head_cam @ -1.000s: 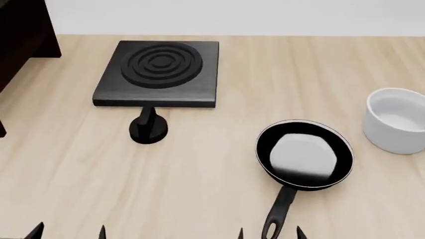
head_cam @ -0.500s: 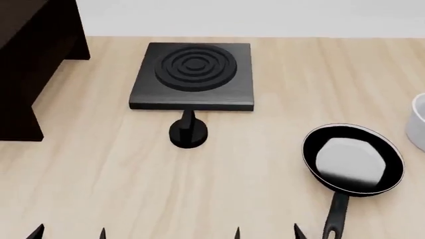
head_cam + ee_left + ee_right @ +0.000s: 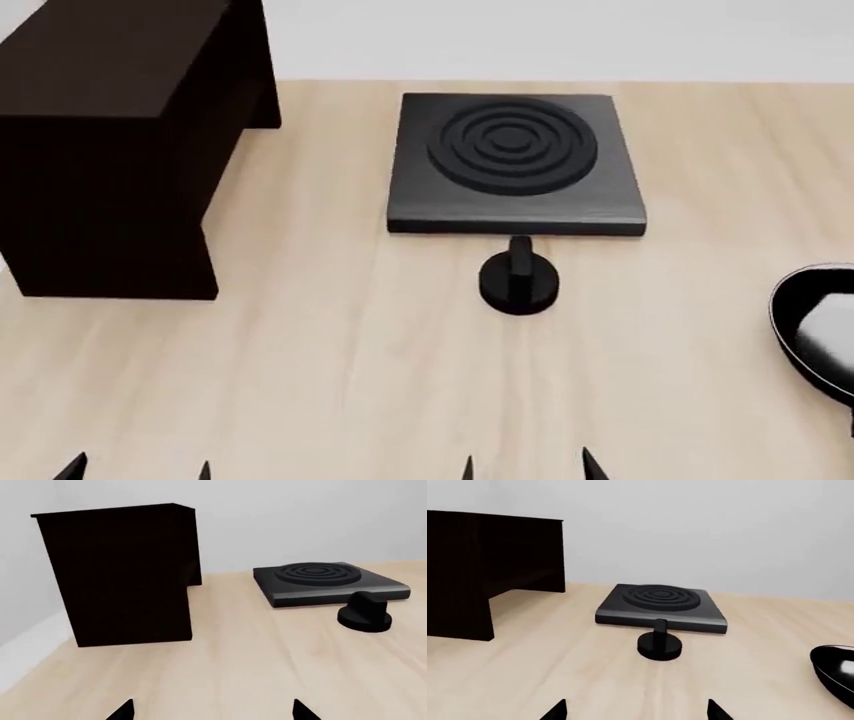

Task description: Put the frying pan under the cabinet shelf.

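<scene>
The frying pan (image 3: 817,338) is cut off by the right edge of the head view, with only its black rim and part of its glossy inside showing; its edge also shows in the right wrist view (image 3: 835,671). The dark brown cabinet shelf (image 3: 118,150) stands at the far left and also shows in the left wrist view (image 3: 120,572) and the right wrist view (image 3: 480,565). My left gripper (image 3: 138,468) and right gripper (image 3: 527,466) are open and empty, with only their fingertips showing at the table's near edge, well apart from the pan.
A square black hob with concentric rings (image 3: 514,160) lies at the back middle of the wooden table (image 3: 334,370). A small black round knob-like piece (image 3: 519,280) stands just in front of it. A white wall runs behind the table.
The head view has swung to the left: the cabinet shelf has come fully into view, the hob and knob have shifted right, and the pan has slid to the right edge. The white bowl has left the view.
</scene>
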